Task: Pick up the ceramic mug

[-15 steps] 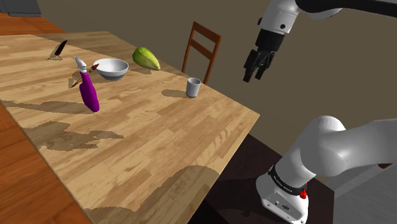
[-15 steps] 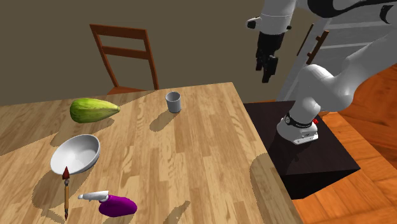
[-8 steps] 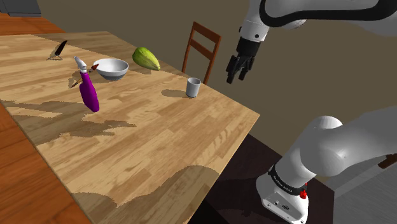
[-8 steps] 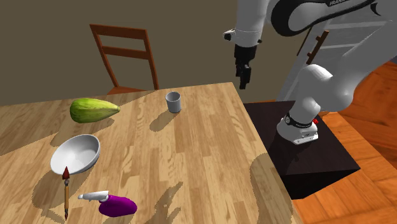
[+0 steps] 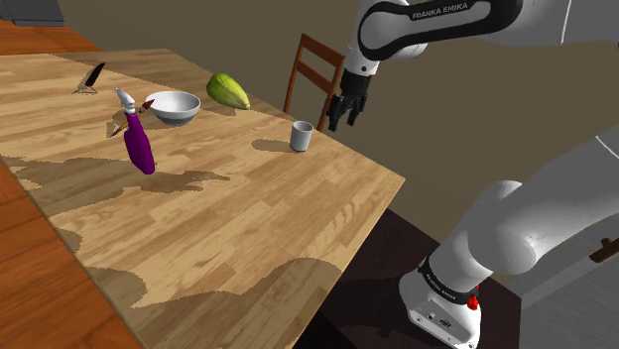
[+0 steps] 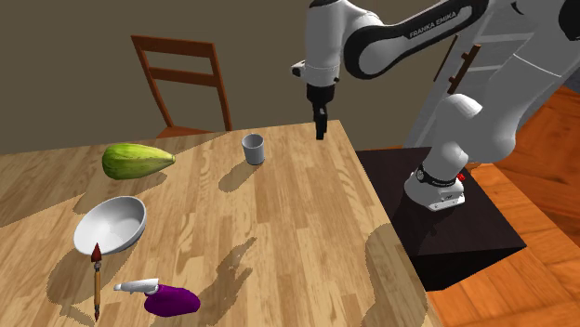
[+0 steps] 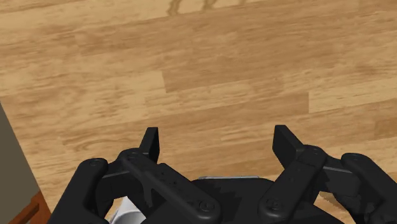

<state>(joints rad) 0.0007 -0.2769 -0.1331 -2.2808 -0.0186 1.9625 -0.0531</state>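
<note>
Shoulder view: one table (image 5: 248,218), one chair (image 5: 315,74), one arm (image 5: 436,20), one white bowl (image 5: 174,106), one green gourd (image 5: 227,90), one purple bottle (image 5: 139,147), one grey mug (image 5: 302,136) at the table's far edge. Approach step, I judge: the gripper (image 5: 343,123) hovers just right of the mug, jaws apart; next it should shift left over it and lower.

the mug (image 5: 302,136) is a small, plain grey cup with round, smooth sides. it stands upright with its open top facing up. it sits on the wooden table (image 5: 228,218), near the edge by the brown chair (image 5: 315,74), well apart from the other things.
</note>
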